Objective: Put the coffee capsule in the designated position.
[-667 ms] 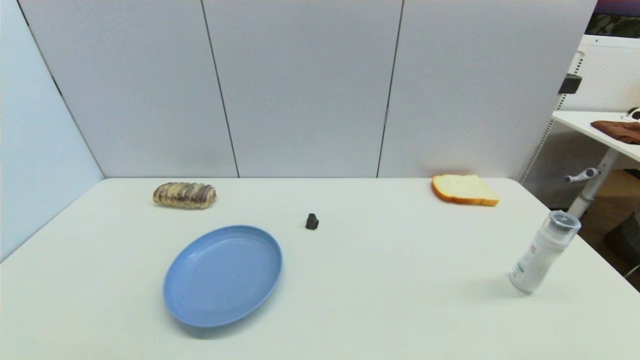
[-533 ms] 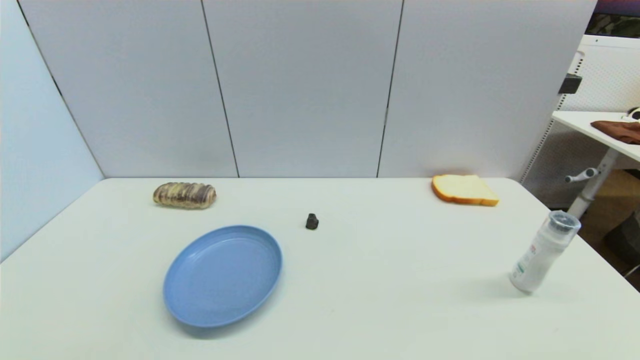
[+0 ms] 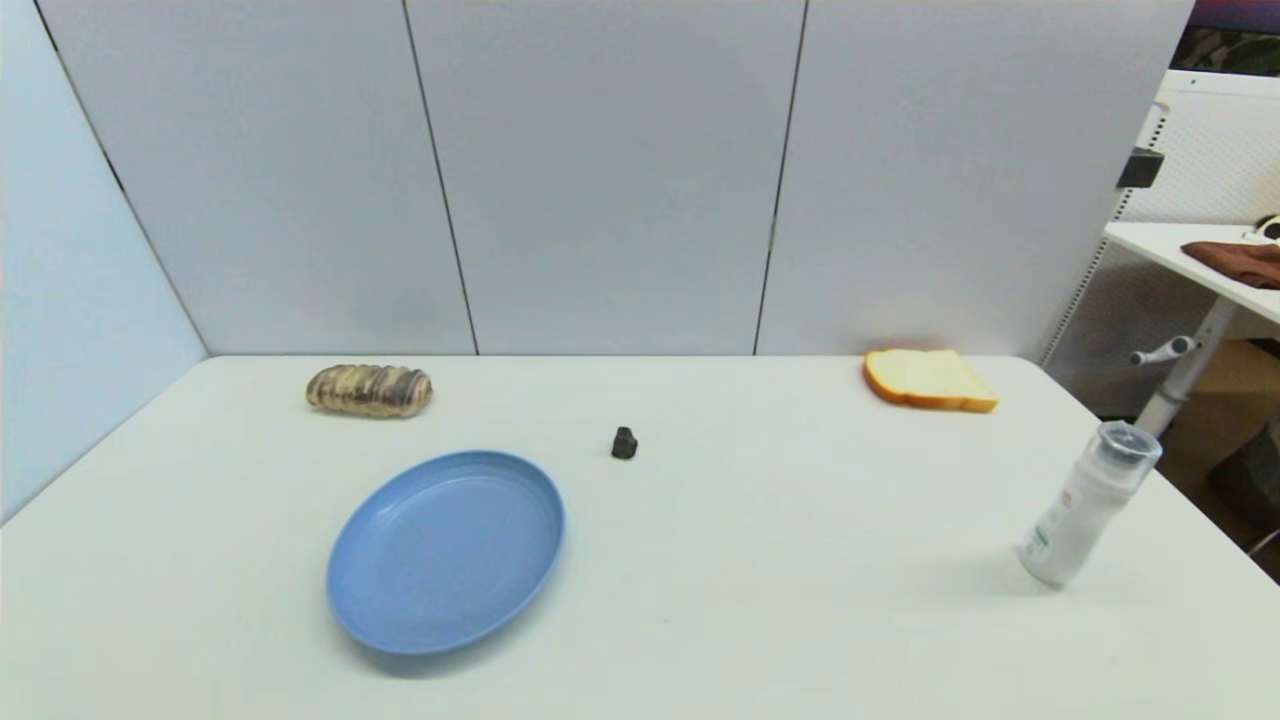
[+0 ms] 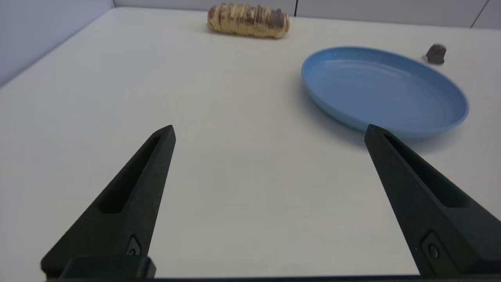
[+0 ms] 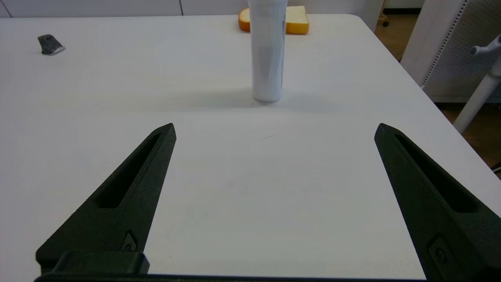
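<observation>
A: Head view first. What lies on the white table (image 3: 760,560)?

B: The coffee capsule (image 3: 624,443), a tiny dark stub with a flared rim, sits on the bare tabletop near the middle, just off the blue plate (image 3: 446,551) at about its 1 o'clock, not touching it. The plate is a smooth, shallow oval dish. At its 11 o'clock, near the back wall, lies a ridged, brown-striped bread roll (image 3: 369,389). A slice of white bread (image 3: 928,379) with a golden crust lies far back at the capsule's 2 o'clock, and a white plastic bottle (image 3: 1089,503) with a clear cap stands near the right edge. Neither arm shows here.

A: And the left wrist view?

B: It shows what the head view lacks: the left gripper (image 4: 270,131), low over bare table, its two matte black tapered fingers spread wide with nothing between them. Beyond them are the plate, the roll, and the capsule past the plate's far rim, resting with its wide end on the table.

A: The right wrist view?

B: The right gripper (image 5: 274,129) is likewise splayed wide and empty over bare table. The bottle's smooth cylinder stands straight ahead, its cap cut off from sight, partly hiding the bread slice behind it. The capsule lies well off toward the other side.
</observation>
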